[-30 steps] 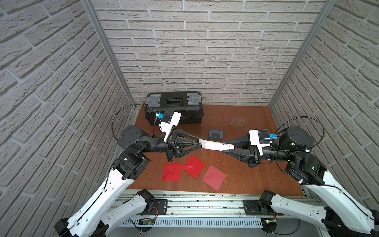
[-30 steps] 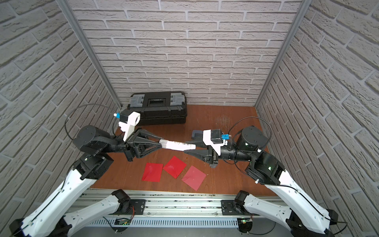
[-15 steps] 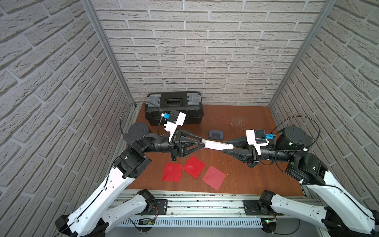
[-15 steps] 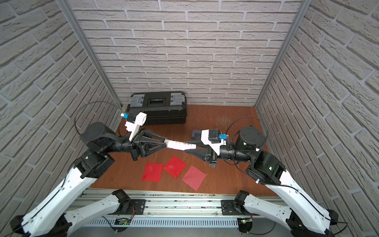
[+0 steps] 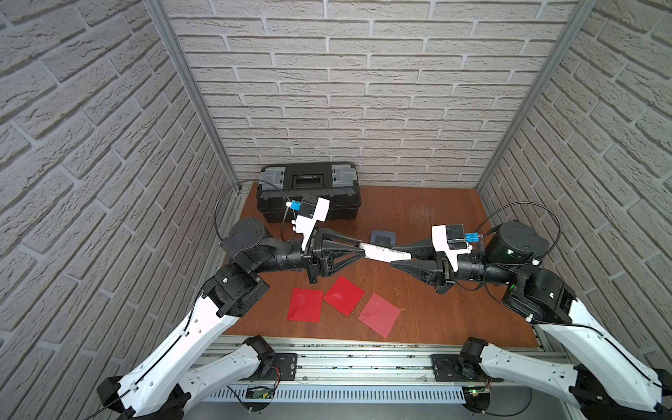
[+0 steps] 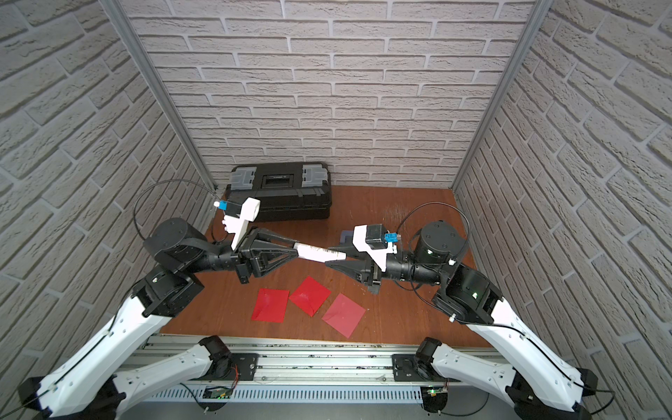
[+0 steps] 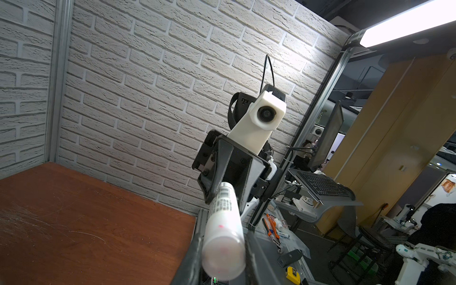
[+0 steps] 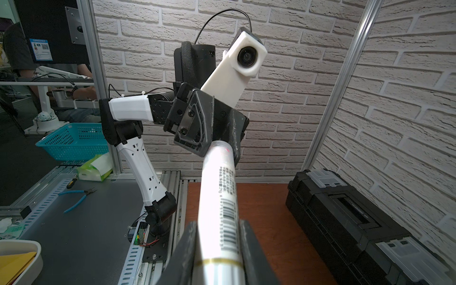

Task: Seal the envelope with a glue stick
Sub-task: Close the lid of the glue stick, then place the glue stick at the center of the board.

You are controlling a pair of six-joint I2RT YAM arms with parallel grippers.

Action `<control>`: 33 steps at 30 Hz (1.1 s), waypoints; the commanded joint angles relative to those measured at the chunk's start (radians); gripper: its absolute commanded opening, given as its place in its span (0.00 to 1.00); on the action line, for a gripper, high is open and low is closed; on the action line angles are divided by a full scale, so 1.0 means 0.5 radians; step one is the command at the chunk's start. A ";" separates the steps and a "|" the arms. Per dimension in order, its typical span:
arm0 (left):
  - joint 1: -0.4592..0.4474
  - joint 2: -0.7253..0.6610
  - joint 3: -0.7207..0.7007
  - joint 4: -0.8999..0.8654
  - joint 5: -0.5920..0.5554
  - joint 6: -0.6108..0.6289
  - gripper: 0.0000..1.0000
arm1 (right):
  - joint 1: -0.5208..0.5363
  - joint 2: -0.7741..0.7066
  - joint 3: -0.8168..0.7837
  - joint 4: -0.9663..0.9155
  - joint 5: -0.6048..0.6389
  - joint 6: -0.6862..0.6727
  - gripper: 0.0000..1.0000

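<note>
The glue stick (image 5: pixel 385 252) (image 6: pixel 318 252), a white tube with a printed barcode label, hangs level in the air above the table, held at both ends. My left gripper (image 5: pixel 362 249) (image 6: pixel 296 251) (image 7: pixel 222 249) is shut on its clear-capped end (image 7: pixel 223 254). My right gripper (image 5: pixel 404 256) (image 6: pixel 337 255) (image 8: pixel 218 237) is shut on the other end of the tube (image 8: pixel 218 197). Below and nearer the front edge lie three red envelopes (image 5: pixel 305 304) (image 5: pixel 343 294) (image 5: pixel 380 314), flat on the brown table (image 5: pixel 418 203). Both grippers are well above them.
A black toolbox (image 5: pixel 307 192) (image 6: pixel 280 192) (image 8: pixel 357 217) stands against the back wall at the left. A grey-blue hole punch (image 5: pixel 382 238) sits on the table just behind the glue stick. Brick walls close in the back and both sides.
Both grippers have kept their hold on the glue stick. The left arm's elbow has swung rightward and its wrist has rolled a little. The right gripper has shifted slightly left.
</note>
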 commanded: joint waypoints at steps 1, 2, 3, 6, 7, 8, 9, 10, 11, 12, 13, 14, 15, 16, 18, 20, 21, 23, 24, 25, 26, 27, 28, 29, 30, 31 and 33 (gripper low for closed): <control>-0.061 0.111 -0.070 -0.077 -0.048 0.053 0.06 | 0.086 0.111 0.006 0.161 -0.086 0.022 0.03; -0.062 0.114 -0.074 -0.076 -0.048 0.054 0.06 | 0.086 0.108 0.003 0.162 -0.077 0.023 0.03; -0.062 0.115 -0.077 -0.079 -0.047 0.057 0.06 | 0.089 0.105 0.000 0.158 -0.066 0.023 0.03; -0.060 0.078 -0.066 -0.161 -0.098 0.113 0.09 | 0.089 0.069 -0.032 0.121 0.053 0.013 0.03; -0.061 0.052 -0.053 -0.231 -0.165 0.166 0.16 | 0.089 0.042 -0.067 0.107 0.137 0.011 0.03; -0.058 0.026 -0.034 -0.301 -0.245 0.213 0.21 | 0.089 0.006 -0.099 0.103 0.216 0.015 0.03; -0.051 -0.006 -0.016 -0.400 -0.346 0.272 0.25 | 0.089 -0.035 -0.144 0.101 0.300 0.027 0.03; -0.042 -0.049 -0.001 -0.472 -0.441 0.318 0.30 | 0.091 -0.080 -0.205 0.102 0.381 0.037 0.03; -0.024 -0.088 0.007 -0.518 -0.523 0.349 0.34 | 0.090 -0.126 -0.258 0.106 0.451 0.060 0.03; -0.006 -0.129 0.008 -0.574 -0.619 0.373 0.40 | 0.089 -0.175 -0.329 0.128 0.526 0.088 0.03; 0.012 -0.170 0.006 -0.612 -0.707 0.391 0.46 | 0.090 -0.246 -0.412 0.153 0.591 0.124 0.03; 0.028 -0.204 -0.003 -0.638 -0.787 0.398 0.51 | 0.090 -0.299 -0.487 0.186 0.654 0.161 0.03; 0.046 -0.237 -0.014 -0.667 -0.884 0.405 0.57 | 0.089 -0.361 -0.600 0.223 0.729 0.222 0.03; 0.061 -0.264 -0.030 -0.692 -0.977 0.408 0.60 | 0.089 -0.416 -0.707 0.263 0.800 0.287 0.03; 0.086 -0.297 -0.062 -0.723 -1.111 0.406 0.63 | 0.091 -0.523 -0.938 0.351 0.907 0.385 0.03; 0.100 -0.315 -0.103 -0.741 -1.226 0.386 0.64 | 0.089 -0.614 -1.135 0.383 1.045 0.479 0.03; 0.104 -0.320 -0.130 -0.750 -1.273 0.370 0.65 | 0.089 -0.658 -1.227 0.386 1.125 0.501 0.03; 0.118 -0.312 -0.183 -0.753 -1.326 0.331 0.65 | 0.089 -0.729 -1.398 0.381 1.327 0.561 0.03; 0.125 -0.303 -0.211 -0.749 -1.335 0.315 0.66 | 0.090 -0.758 -1.487 0.391 1.438 0.611 0.03; 0.129 -0.293 -0.244 -0.730 -1.341 0.297 0.66 | 0.089 -0.779 -1.589 0.448 1.513 0.622 0.03; 0.130 -0.287 -0.277 -0.704 -1.349 0.281 0.66 | 0.087 -0.795 -1.668 0.506 1.562 0.616 0.03; 0.134 -0.280 -0.325 -0.659 -1.356 0.255 0.66 | 0.088 -0.804 -1.778 0.583 1.618 0.624 0.03; 0.137 -0.272 -0.372 -0.612 -1.365 0.228 0.66 | 0.086 -0.801 -1.861 0.654 1.670 0.636 0.04; 0.141 -0.260 -0.410 -0.577 -1.372 0.202 0.66 | 0.083 -0.794 -1.923 0.707 1.712 0.643 0.05; 0.150 -0.245 -0.446 -0.550 -1.374 0.177 0.66 | 0.083 -0.779 -1.989 0.772 1.752 0.650 0.05; 0.153 -0.228 -0.477 -0.522 -1.378 0.154 0.66 | 0.080 -0.755 -2.049 0.833 1.798 0.658 0.07; 0.154 -0.204 -0.531 -0.469 -1.387 0.110 0.66 | 0.073 -0.697 -2.140 0.952 1.889 0.681 0.09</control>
